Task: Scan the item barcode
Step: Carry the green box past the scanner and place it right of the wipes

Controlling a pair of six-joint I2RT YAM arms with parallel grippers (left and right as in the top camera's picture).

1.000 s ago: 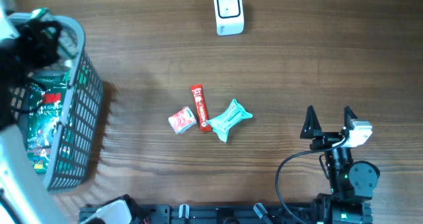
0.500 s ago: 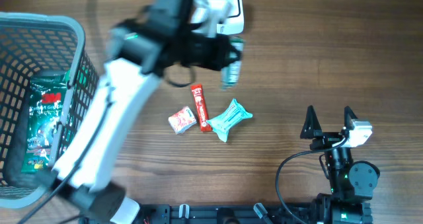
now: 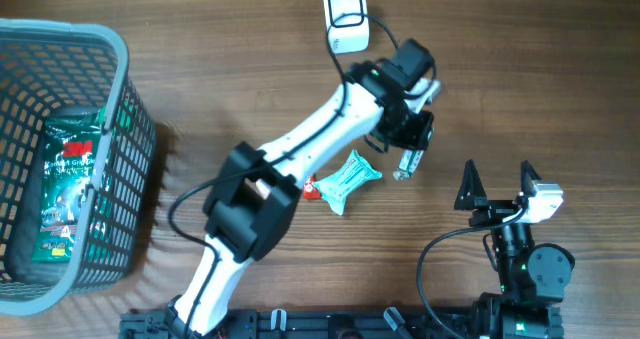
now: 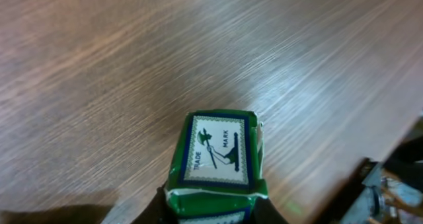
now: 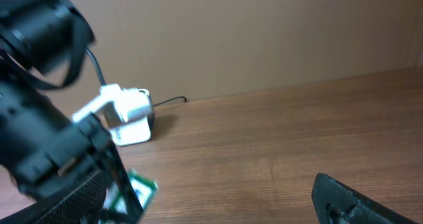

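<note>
Swung rightward from the grey plastic mesh basket point(image 3: 60, 27) past the white box-shaped scanner point(image 3: 346, 17), the left gripper point(image 3: 408, 159) pinched the small green foil packet point(image 4: 218, 154) above the wooden tabletop point(image 3: 540, 79), likely already scanned, while the right gripper point(image 3: 497, 181) sat spread.

The table point(image 3: 520, 79) is finished in brown wood grain, smooth with a soft sheen. The green packet point(image 4: 218, 154) is wrapped in glossy, creased film. The scanner point(image 3: 347, 17) is cased in smooth white plastic. Far left of the scanner, the basket point(image 3: 128, 169) is moulded in grey plastic lattice.
</note>
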